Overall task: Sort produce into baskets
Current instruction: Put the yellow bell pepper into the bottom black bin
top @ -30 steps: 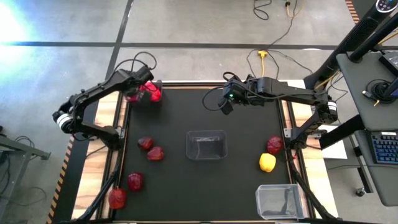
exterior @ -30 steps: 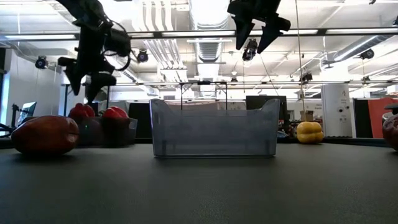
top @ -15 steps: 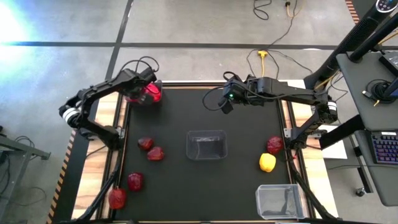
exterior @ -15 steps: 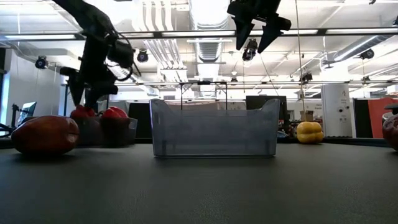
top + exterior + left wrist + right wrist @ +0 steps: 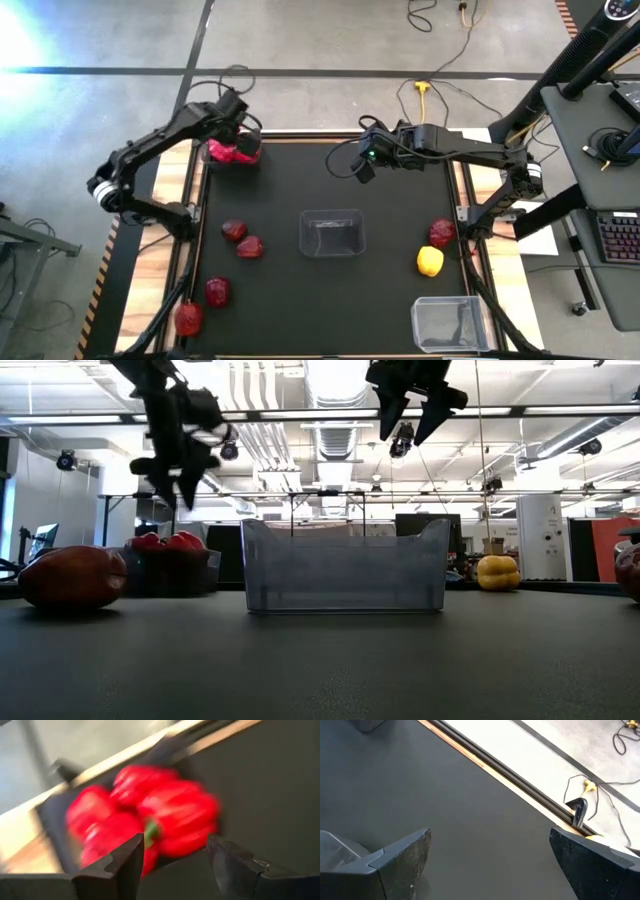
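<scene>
Up comes the left gripper [image 5: 178,482], lifted clear of the dark grey basket [image 5: 236,158] it was dipping into half a second ago, its fingers narrowed from a wide spread to a small empty gap. It hangs above the far left corner of the table [image 5: 400,220] with nothing between the fingers. Below it, the red peppers [image 5: 150,817] sit heaped in that basket, four or so packed close together, their tops showing over the rim in the low view.

Over on the other side, the right gripper [image 5: 412,415] hasn't budged: high above the far middle of the table, fingers spread wide, carrying nothing.

Mid-table stands a clear basket [image 5: 332,233], and a second clear basket [image 5: 449,322] sits at the near right corner.

Loose produce is waiting. On the left side, two dark red pieces [image 5: 241,238] lie just beside each other, and two more [image 5: 202,305] rest near the front left corner. On the right, a yellow pepper [image 5: 430,262] lies touching or nearly touching a dark red apple [image 5: 442,234], both near the right edge.
</scene>
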You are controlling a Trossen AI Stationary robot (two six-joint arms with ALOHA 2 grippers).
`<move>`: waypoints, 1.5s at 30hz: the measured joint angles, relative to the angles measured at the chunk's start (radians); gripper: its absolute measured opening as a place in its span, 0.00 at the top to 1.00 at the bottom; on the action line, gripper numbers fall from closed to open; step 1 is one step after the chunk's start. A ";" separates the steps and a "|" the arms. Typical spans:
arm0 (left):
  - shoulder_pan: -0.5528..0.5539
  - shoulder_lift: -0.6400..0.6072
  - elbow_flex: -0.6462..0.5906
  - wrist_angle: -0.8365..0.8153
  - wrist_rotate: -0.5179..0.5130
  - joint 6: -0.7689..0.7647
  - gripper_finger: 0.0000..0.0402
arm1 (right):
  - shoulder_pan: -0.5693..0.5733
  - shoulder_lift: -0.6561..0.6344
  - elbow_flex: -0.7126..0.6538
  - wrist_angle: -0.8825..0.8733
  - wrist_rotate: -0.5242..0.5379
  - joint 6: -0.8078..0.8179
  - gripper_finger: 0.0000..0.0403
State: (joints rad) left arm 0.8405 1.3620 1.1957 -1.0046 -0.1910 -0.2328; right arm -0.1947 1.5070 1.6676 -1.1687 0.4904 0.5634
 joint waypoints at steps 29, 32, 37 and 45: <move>-0.383 -0.170 -0.274 1.015 0.646 -0.118 0.30 | -0.223 0.000 -0.231 -0.148 -0.245 0.064 0.01; -0.454 -0.170 -0.274 1.060 0.626 -0.122 0.27 | -0.299 0.000 -0.259 -0.158 -0.313 0.056 0.01; -0.561 -0.170 -0.274 1.077 0.574 -0.133 0.27 | -0.407 0.010 -0.346 -0.151 -0.385 0.078 0.01; -0.668 -0.170 -0.274 1.077 0.504 -0.143 0.27 | -0.601 0.084 -0.401 -0.023 -0.274 0.075 0.01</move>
State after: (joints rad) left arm 0.1724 1.1915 0.9215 0.0720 0.3126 -0.3762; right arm -0.7959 1.5911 1.2666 -1.1918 0.2167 0.6384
